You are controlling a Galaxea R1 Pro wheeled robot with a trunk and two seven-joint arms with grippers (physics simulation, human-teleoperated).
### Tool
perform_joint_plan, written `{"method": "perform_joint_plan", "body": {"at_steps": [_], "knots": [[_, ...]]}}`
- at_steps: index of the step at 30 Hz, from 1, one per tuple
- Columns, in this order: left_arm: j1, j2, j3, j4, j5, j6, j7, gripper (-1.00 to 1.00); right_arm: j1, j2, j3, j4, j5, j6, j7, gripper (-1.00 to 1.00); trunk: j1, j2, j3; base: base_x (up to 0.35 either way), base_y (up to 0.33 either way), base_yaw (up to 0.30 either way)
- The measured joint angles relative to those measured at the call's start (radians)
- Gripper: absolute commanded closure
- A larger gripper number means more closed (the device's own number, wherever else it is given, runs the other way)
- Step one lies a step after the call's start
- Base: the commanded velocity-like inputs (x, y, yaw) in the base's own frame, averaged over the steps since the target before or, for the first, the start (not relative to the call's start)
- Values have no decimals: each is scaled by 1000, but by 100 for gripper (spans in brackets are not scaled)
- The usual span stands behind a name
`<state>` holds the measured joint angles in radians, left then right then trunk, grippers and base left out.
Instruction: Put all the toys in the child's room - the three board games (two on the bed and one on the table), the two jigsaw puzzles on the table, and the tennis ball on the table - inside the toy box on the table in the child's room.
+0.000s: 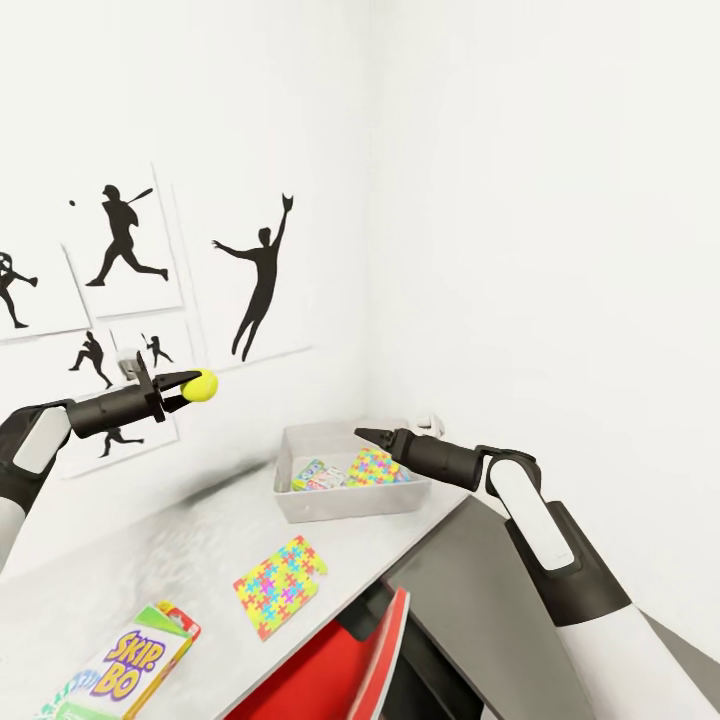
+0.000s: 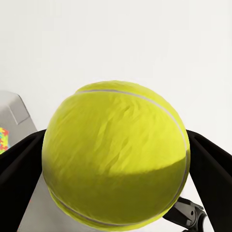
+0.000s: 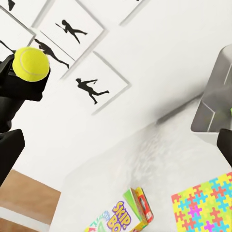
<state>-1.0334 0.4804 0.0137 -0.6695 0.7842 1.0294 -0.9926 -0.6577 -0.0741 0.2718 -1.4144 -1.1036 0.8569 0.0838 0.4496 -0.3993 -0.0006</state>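
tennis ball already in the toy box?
No: in the head view the tennis ball is held between the left gripper's fingers, up in the air to the left of the toy box.

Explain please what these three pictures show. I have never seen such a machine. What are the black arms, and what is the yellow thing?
This is a simulated two-armed robot. The big picture comes from its head camera; the other two come from cameras near each gripper. The left gripper holds a tennis ball above the table. The right gripper is in the air, short of the grey toy box, which already contains a jigsaw puzzle and a printed box. On the table lie another jigsaw puzzle and a Skip-Bo game.
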Motion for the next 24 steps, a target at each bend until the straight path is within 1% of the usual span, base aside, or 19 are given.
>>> {"method": "perform_joint_plan", "body": {"at_steps": [10, 24], "knots": [[0, 0, 0, 0, 0, 0, 0, 100, 0, 0, 1, 0, -1, 0, 1, -100, 0, 0, 0, 92, -83, 12], [0, 0, 1, 0, 1, 1, 0, 100, 0, 0, 1, 0, -1, 0, 1, -100, 0, 0, 0, 76, -7, 0]]}}
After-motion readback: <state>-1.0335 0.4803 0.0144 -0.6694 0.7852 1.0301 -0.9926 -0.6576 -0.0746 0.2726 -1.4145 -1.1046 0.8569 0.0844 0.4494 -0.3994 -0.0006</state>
